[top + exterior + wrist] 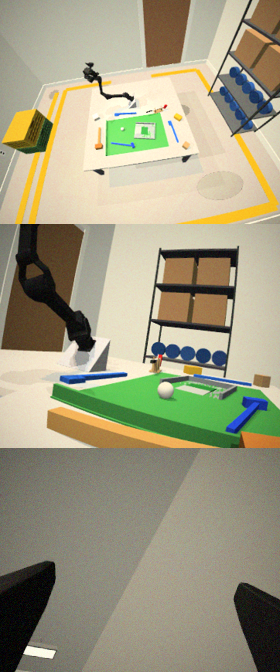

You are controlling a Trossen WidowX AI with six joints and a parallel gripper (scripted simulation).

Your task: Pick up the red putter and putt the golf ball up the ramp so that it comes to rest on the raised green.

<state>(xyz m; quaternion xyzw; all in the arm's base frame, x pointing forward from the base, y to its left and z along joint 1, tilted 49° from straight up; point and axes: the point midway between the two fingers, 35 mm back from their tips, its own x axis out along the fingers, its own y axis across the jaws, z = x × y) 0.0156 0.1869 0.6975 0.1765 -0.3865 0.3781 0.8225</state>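
On the green mat (128, 405) sits a small, round, white golf ball (165, 390).

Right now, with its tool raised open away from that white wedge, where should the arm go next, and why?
Probably swing toward the red putter just past the mat's far edge. The open tool holds nothing and is raised high, away from the white wedge-shaped block, well short of the putter, and the white golf ball waits unstruck on the green mat.

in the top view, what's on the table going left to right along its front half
orange putter → golf ball → blue putter on the mat → raised green → blue putter off the mat's right edge → orange block
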